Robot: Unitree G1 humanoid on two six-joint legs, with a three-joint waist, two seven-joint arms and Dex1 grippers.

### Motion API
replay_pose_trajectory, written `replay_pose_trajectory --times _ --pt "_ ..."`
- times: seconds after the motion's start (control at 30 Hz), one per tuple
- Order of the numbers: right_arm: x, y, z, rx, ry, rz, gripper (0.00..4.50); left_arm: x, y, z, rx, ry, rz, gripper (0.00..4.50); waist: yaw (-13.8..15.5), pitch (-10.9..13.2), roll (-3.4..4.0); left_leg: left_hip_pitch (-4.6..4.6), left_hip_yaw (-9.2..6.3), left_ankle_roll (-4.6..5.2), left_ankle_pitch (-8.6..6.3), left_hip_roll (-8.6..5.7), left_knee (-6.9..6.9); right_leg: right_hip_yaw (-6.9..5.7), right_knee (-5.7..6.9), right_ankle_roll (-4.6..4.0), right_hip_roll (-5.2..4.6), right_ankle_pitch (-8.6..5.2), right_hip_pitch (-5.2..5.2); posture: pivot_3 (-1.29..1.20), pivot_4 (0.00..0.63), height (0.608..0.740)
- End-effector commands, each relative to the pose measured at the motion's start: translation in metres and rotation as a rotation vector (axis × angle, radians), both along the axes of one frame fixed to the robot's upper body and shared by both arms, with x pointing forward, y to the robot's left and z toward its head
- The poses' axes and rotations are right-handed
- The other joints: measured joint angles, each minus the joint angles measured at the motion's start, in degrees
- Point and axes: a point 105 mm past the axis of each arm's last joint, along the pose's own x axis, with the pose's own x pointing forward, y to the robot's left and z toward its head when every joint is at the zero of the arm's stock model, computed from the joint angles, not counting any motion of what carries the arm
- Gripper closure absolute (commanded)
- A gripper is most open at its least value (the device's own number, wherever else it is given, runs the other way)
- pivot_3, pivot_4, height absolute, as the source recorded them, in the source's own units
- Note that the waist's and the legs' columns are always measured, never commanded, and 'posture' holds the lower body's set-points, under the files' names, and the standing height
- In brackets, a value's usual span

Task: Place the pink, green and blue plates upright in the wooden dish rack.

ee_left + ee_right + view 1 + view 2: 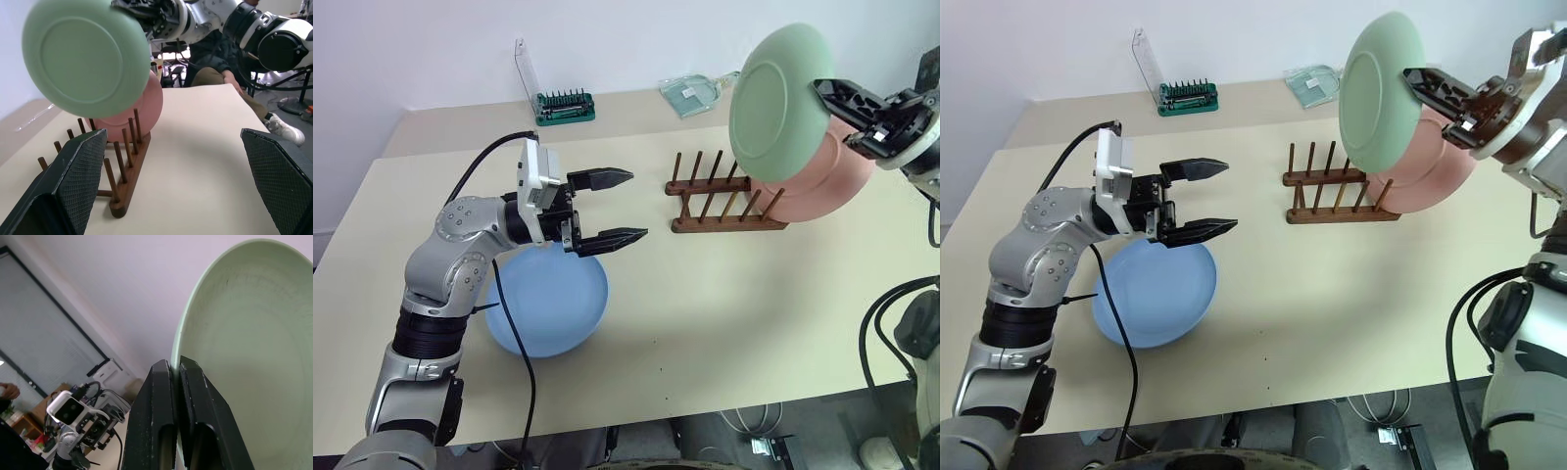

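The green plate hangs upright in the air above the wooden dish rack, with my right gripper shut on its rim. The right wrist view has both fingers clamped on the green rim. The pink plate stands on edge at the rack's right end, just behind the green one. The blue plate lies flat on the table at the front left. My left gripper hovers open above the blue plate's far rim, pointing towards the rack, with nothing between its fingers.
A green-based tool holder with a clear lid and a clear flat case sit at the back of the beige table. Beyond the table's far side a seated person is in the left wrist view.
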Motion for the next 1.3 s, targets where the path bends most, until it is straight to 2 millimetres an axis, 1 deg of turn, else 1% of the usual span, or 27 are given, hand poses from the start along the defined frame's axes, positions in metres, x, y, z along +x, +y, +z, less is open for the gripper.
replay_pose_trajectory --times 0.03,0.2,0.37,0.43,0.5,0.57,0.77,0.87,0.97,1.1,1.3 --pt "-0.003 -0.005 0.005 0.006 -0.044 -0.011 4.46 -0.006 0.003 0.011 -0.013 -0.051 -0.002 0.00 0.0 0.0 0.00 0.00 0.00 0.00 0.00 0.00 0.00 0.00 0.00 0.00 0.00 0.00 0.00 0.00 0.150 0.740" --pt "-0.001 -0.009 -0.003 0.020 -0.020 -0.024 4.46 -0.006 0.003 0.011 -0.007 -0.052 -0.003 0.00 0.0 0.0 0.00 0.01 0.00 0.00 0.00 0.01 0.00 0.00 0.00 0.00 0.01 0.00 0.00 0.00 0.150 0.740" --pt "0.000 -0.005 -0.012 0.012 -0.003 -0.015 4.46 -0.006 0.003 0.012 -0.007 -0.053 -0.005 0.00 0.0 0.0 0.00 0.01 0.00 0.00 0.00 0.01 0.00 0.00 0.00 0.00 0.01 0.00 0.01 0.00 0.150 0.740" --pt "-0.001 -0.002 -0.007 0.014 -0.022 -0.006 4.46 -0.006 0.003 0.012 -0.008 -0.052 -0.006 0.00 0.0 0.0 0.00 0.01 0.00 0.00 0.00 0.00 0.00 0.00 0.00 0.00 0.00 0.00 0.01 0.00 0.150 0.740" --pt "-0.003 0.000 0.005 0.019 -0.051 -0.003 4.46 -0.006 0.003 0.012 -0.009 -0.052 -0.006 0.00 -0.1 0.0 0.00 0.01 0.01 0.00 0.00 0.01 0.00 0.01 0.00 0.00 0.01 0.00 0.00 0.00 0.150 0.740" --pt "-0.004 0.001 0.013 0.016 -0.070 -0.001 4.46 -0.006 0.003 0.012 -0.010 -0.052 -0.006 0.00 -0.1 0.0 0.00 0.01 0.01 0.00 0.00 0.01 -0.02 0.01 0.00 0.00 0.01 0.00 -0.02 0.00 0.150 0.740" --pt "-0.006 0.001 0.025 0.018 -0.094 0.006 4.46 -0.006 0.002 0.012 -0.012 -0.052 -0.006 0.00 0.0 0.0 0.00 0.00 0.01 0.00 0.00 0.01 -0.02 0.01 0.00 0.00 0.01 0.00 -0.02 0.00 0.150 0.740" --pt "-0.006 0.001 0.026 0.037 -0.089 0.012 4.46 -0.006 0.002 0.012 -0.014 -0.051 -0.006 0.00 0.0 0.0 0.00 -0.01 0.01 0.00 0.00 0.01 -0.01 0.01 -0.01 0.00 0.01 0.00 -0.02 0.00 0.150 0.740" --pt "-0.007 0.003 0.024 0.057 -0.071 0.033 4.46 -0.006 0.002 0.012 -0.015 -0.049 -0.006 0.00 0.0 0.0 0.00 -0.01 0.00 0.00 0.00 0.01 -0.02 0.01 -0.01 0.00 0.01 0.00 -0.02 0.00 0.150 0.740" --pt "-0.005 0.001 0.016 0.074 -0.040 0.028 4.46 -0.006 0.002 0.011 -0.013 -0.050 -0.005 0.00 0.0 0.0 0.00 -0.01 0.00 0.00 0.00 0.01 -0.02 0.01 -0.01 0.00 0.01 0.00 -0.02 0.00 0.150 0.740" --pt "-0.005 0.004 0.013 0.098 -0.025 0.045 4.46 -0.006 0.002 0.011 -0.011 -0.048 -0.002 0.00 0.0 0.0 0.00 -0.01 0.00 0.00 0.00 0.01 -0.02 0.01 -0.01 0.00 0.01 0.00 -0.02 0.00 0.150 0.740"
